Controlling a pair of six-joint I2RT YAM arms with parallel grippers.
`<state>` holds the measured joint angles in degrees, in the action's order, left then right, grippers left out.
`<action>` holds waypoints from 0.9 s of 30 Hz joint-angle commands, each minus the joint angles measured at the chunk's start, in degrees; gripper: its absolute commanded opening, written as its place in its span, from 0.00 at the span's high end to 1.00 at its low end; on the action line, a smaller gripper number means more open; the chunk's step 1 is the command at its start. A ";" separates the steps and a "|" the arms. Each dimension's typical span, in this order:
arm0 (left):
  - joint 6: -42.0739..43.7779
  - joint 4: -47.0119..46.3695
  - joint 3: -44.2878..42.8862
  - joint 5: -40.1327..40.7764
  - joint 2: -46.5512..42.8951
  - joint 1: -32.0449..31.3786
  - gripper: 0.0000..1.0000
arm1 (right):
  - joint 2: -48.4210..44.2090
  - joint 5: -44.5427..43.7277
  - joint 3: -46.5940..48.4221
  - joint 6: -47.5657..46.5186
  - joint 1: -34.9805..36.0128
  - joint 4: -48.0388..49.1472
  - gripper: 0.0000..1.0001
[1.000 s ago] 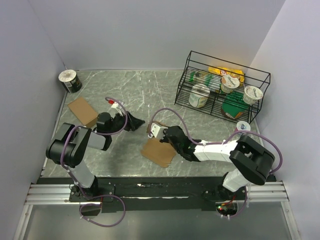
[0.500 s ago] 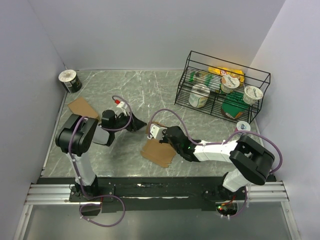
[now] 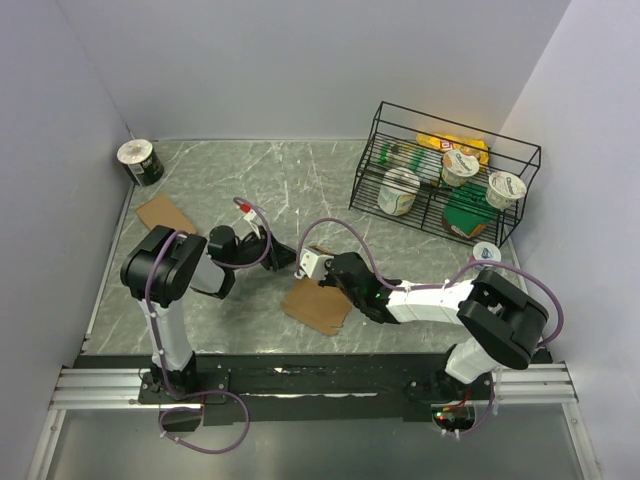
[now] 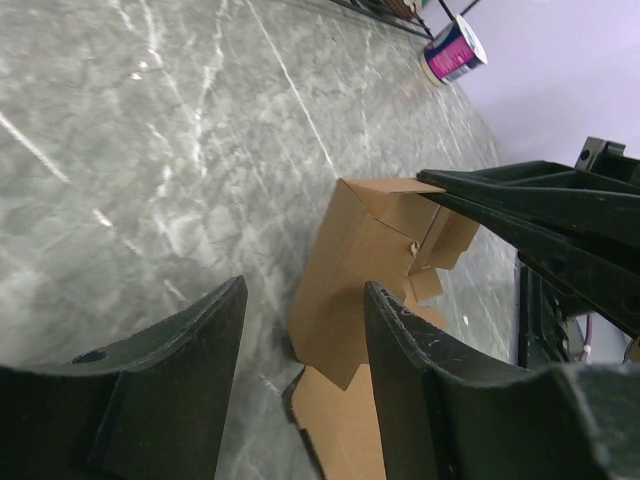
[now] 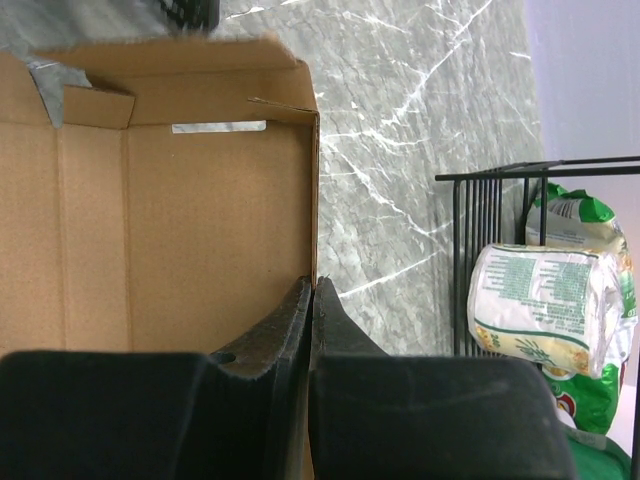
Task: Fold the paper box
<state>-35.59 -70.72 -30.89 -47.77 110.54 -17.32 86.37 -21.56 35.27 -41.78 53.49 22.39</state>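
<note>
The paper box [image 3: 318, 300] is a brown cardboard sheet lying mid-table with one side wall raised. My right gripper [image 3: 331, 277] is shut on the top edge of that raised wall; in the right wrist view its jaws [image 5: 314, 285] pinch the wall's thin edge beside the box's inner face [image 5: 180, 220]. My left gripper [image 3: 284, 259] sits low at the box's left side and is open. In the left wrist view its fingertips [image 4: 305, 290] frame the raised wall [image 4: 365, 255] just ahead, with nothing between them. The right gripper's black fingers [image 4: 520, 210] show at the wall's top corner.
Another brown cardboard box [image 3: 165, 215] lies at the left, partly behind the left arm. A tin can [image 3: 140, 160] stands in the back left corner. A black wire rack [image 3: 445, 165] holds yogurt cups and packets at the back right. A small cup [image 3: 486, 253] stands near the right arm.
My left gripper has slid right along the table up to the box, and its jaws have narrowed. The right gripper has kept its hold and stayed in place.
</note>
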 commanded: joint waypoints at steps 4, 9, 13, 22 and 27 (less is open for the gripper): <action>3.86 1.02 -2.33 -0.05 -0.15 -2.80 0.44 | 0.12 0.47 1.30 -0.06 0.29 1.69 1.00; 4.83 1.28 -2.94 1.27 0.11 -3.68 0.45 | 0.20 0.64 1.38 0.12 0.38 1.51 1.00; 5.71 1.72 -3.29 2.50 0.20 -4.21 0.46 | 0.29 0.73 1.47 0.21 0.47 1.34 1.00; 11.15 3.74 -1.54 10.66 -3.57 -7.37 0.50 | 0.47 -0.32 1.47 -0.58 1.26 1.60 1.00; 13.62 4.72 0.13 14.28 -5.77 -9.13 0.51 | -0.15 -1.81 0.77 -0.93 2.31 2.74 1.00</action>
<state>-26.09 -65.25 -32.10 -38.15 107.61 -25.36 86.83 -23.24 35.27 -42.11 53.91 21.87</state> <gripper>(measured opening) 0.503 0.040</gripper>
